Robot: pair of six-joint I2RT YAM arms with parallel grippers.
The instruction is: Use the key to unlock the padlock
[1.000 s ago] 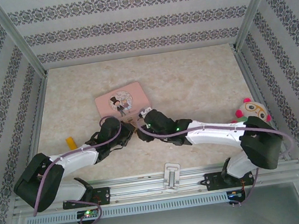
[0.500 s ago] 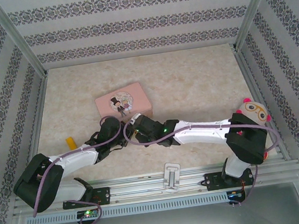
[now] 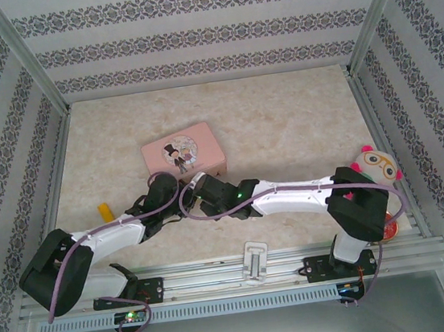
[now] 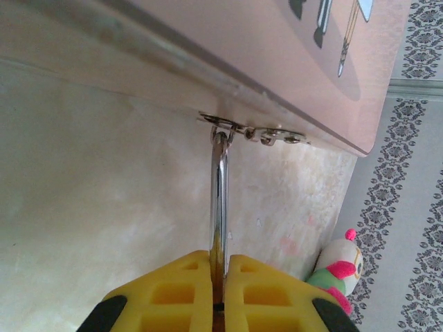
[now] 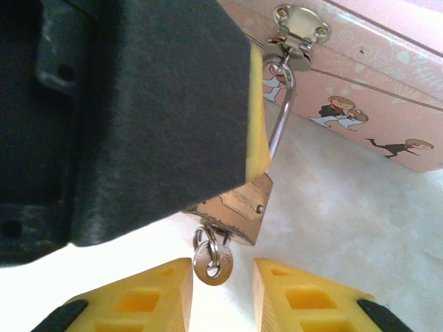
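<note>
Left gripper (image 4: 219, 266) clamps the padlock (image 4: 219, 187); right wrist view shows the key (image 5: 211, 265) between the parted right gripper (image 5: 221, 277).

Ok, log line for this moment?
left gripper: shut on padlock | shackle: through hasp of pink tin | key: head under padlock | right gripper: open, flanking key, no contact

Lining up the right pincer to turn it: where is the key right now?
In the right wrist view, the key hangs from the underside of the padlock, inside the open right pincer, just in front of the pink tin.
</note>
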